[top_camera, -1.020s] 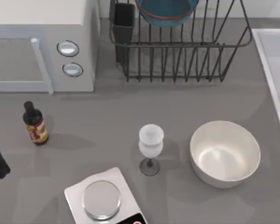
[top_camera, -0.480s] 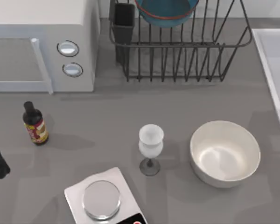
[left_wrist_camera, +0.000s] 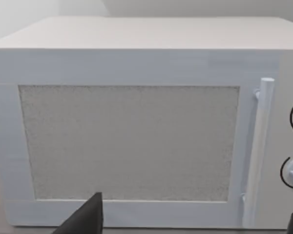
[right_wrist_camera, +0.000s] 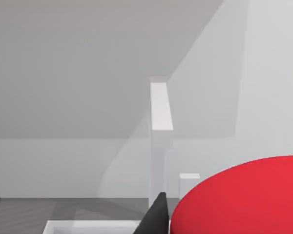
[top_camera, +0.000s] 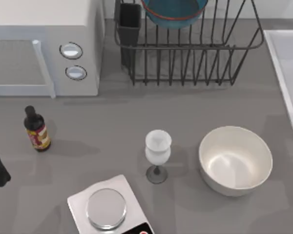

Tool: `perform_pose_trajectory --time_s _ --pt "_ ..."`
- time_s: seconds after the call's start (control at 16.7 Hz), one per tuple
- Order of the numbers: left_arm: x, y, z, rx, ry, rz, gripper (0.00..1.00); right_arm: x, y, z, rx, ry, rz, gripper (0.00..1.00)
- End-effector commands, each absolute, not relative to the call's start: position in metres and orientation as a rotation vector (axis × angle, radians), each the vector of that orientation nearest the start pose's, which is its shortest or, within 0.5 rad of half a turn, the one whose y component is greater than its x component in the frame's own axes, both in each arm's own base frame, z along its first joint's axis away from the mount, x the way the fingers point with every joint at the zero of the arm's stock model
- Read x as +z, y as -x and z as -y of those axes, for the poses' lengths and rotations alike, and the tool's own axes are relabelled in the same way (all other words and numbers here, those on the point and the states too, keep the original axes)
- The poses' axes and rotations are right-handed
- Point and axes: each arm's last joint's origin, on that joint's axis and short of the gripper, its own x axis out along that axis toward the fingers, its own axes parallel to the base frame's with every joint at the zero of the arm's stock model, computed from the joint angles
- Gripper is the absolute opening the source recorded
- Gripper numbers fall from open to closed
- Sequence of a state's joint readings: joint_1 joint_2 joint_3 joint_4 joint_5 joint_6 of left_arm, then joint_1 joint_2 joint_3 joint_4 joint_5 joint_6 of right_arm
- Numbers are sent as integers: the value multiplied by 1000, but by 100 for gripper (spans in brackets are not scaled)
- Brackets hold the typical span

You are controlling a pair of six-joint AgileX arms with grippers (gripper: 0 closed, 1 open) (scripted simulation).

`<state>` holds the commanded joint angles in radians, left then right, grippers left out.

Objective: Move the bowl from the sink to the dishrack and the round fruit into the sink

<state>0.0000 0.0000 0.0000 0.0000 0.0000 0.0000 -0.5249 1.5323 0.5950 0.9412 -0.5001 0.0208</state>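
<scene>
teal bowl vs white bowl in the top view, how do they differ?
Colour: the teal bowl is teal-blue with an orange-red rim line; the white bowl is plain glossy white. Place: the teal bowl sits in the black dishrack at the table's far side; the white bowl stands on the bare grey table, beside the wine glass. View: the picture's edge cuts off the teal bowl; the white bowl shows whole. Both are round.

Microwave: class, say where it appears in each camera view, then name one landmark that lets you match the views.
Top view: the microwave sits in the upper left corner, left of the dishrack.
Left wrist view: its door faces the camera, beyond the open left end effector.
Right wrist view: this camera looks at the round fruit in the right end effector, above the sink.
Shared landmark: the door handle, with the knobs beside it.
</scene>
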Motion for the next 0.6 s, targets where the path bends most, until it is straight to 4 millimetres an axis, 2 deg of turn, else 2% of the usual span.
perform_pose_trajectory --time_s 0.12,0.36,0.6 --pt "160 -106 1 0 0 0 100 185 -275 141 -9 -8 -10 0" --pt "160 -106 1 0 0 0 100 134 -282 146 -6 -7 -9 0" --pt "160 -106 1 0 0 0 100 87 -276 142 -7 4 10 0"
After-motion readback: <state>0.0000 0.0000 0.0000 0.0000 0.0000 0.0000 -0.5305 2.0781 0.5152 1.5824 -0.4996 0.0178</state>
